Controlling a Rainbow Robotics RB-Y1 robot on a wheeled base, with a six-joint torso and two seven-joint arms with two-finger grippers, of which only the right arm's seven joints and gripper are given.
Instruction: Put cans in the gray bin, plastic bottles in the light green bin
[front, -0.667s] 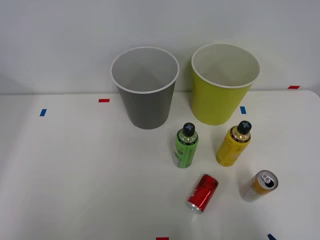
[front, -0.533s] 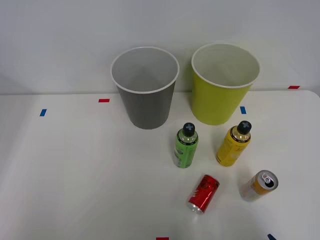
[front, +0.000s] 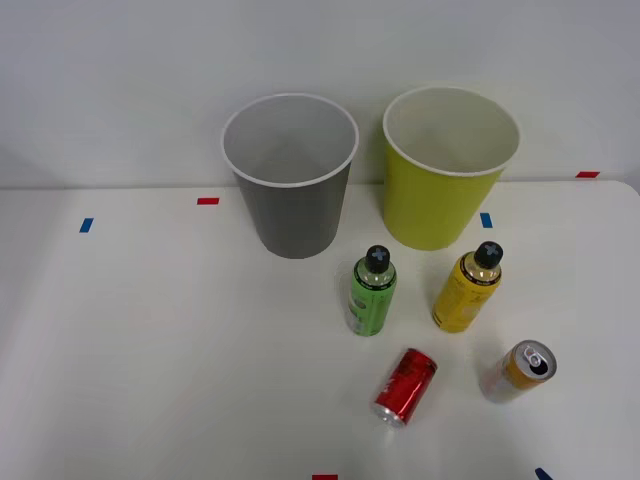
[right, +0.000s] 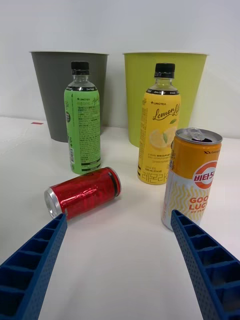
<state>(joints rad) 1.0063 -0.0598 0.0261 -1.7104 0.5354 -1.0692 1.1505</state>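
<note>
The fingers (right: 37, 267) of the right gripper (right: 122, 270) are spread wide and hold nothing, low over the surface (front: 150, 350), likely lining up on the cans. The red can (right: 82, 192) lies on its side just ahead; the orange-gold can (right: 192, 177) stands upright near one finger. Behind them stand the green bottle (right: 82, 120) and the yellow bottle (right: 159, 125), both capped and upright. The gray bin (front: 290, 175) and the light green bin (front: 448, 168) sit side by side at the back (both look empty), so nothing is sorted yet. The surface is white, with small red and blue tape marks (front: 208, 201), against a plain pale wall (front: 120, 80).
</note>
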